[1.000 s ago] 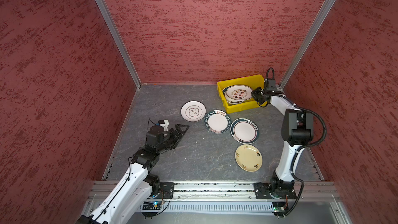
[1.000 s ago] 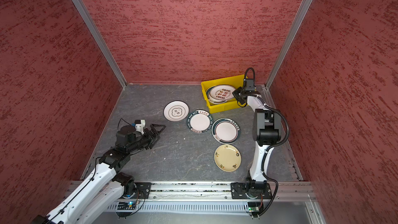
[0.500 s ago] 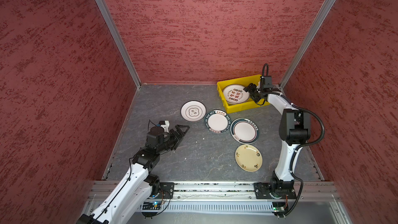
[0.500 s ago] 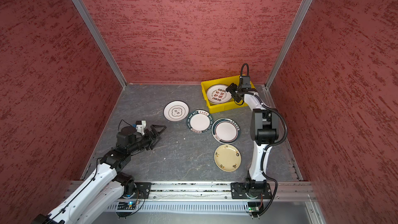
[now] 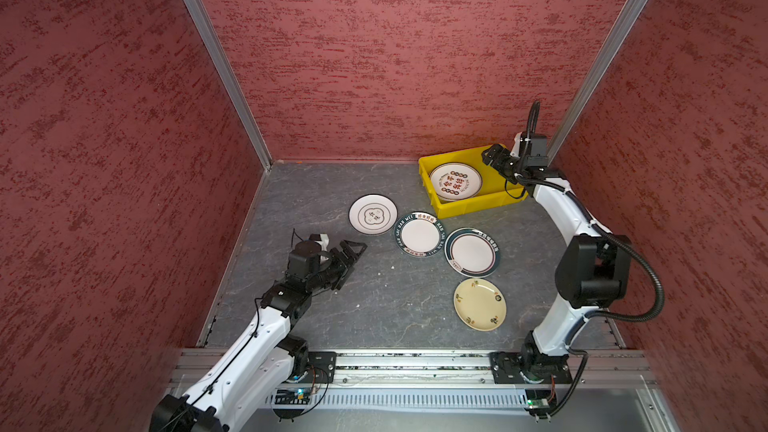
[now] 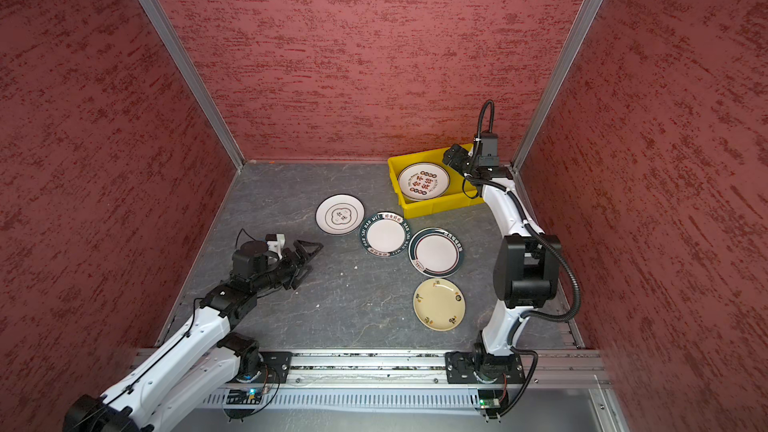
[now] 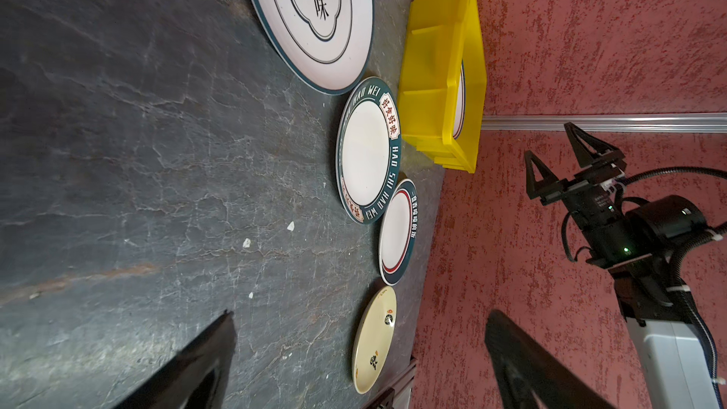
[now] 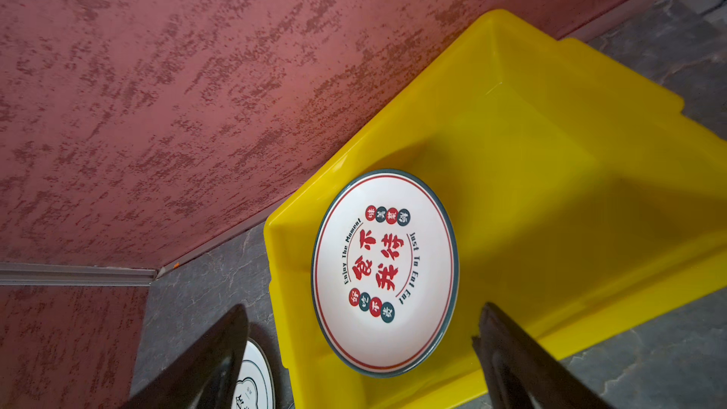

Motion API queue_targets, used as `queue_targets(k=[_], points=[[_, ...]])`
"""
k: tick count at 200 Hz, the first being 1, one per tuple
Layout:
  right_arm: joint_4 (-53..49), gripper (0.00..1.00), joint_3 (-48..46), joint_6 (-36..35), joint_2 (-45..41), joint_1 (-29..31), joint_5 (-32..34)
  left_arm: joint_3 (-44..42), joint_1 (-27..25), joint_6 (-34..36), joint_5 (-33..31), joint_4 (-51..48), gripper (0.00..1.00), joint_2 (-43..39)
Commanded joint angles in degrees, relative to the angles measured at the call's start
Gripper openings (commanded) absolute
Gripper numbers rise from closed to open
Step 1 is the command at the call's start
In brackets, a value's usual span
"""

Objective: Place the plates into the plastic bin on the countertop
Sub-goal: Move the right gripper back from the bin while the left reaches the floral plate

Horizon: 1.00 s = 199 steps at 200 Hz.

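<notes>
My right claw [image 5: 495, 156] hangs spread and empty over the back corner of the yellow bin [image 5: 471, 206]; one red-lettered plate [image 5: 455, 181] lies flat inside it. Four other plates [image 5: 419, 234] rest on the grey counter [image 5: 316, 197] nearby, and my left claw [image 5: 352, 260] stands open beyond them, holding nothing

Robot test booth: red textured walls [image 5: 374, 56], aluminium framing [image 5: 214, 56], marbled countertop [image 5: 324, 184]

Three red rough-textured walls [image 5: 374, 56] enclose the counter [image 5: 374, 326], joined at its back corners by silver aluminium posts [image 5: 216, 60]; small white crumbs [image 5: 392, 267] dot its middle; a silver metal rail [image 5: 415, 363] lines its front edge
</notes>
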Motion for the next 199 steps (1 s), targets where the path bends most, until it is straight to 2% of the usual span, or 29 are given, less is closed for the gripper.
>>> queue_targets(k=[1,46,64,95,131,199], points=[[3.55,0.92,-4.16,-1.72,-5.05,-0.23,-0.22,-0.39,0.18,-1.49,0.05,4.37,0.99,1.32],[18.33,0.94,-23.26,3.32,-20.41,-0.23,-6.6,2.09,0.43,0.18,0.87,4.31,0.99,5.37],[16.21,0.97,-26.65,1.93,-23.98,-0.53,-5.99,3.71,0.58,1.31,1.38,3.42,0.99,7.11],[13.88,0.98,-31.28,-0.12,-30.54,-0.61,-5.21,4.98,1.45,2.71,2.78,4.5,0.99,10.07],[16.03,0.99,-40.15,2.24,-40.32,-0.64,-6.04,7.68,4.92,5.04,5.63,4.12,0.99,14.11],[17.49,0.99,-55.62,8.42,-56.17,-0.7,-9.48,11.09,9.01,7.99,5.61,2.76,0.99,17.24]])
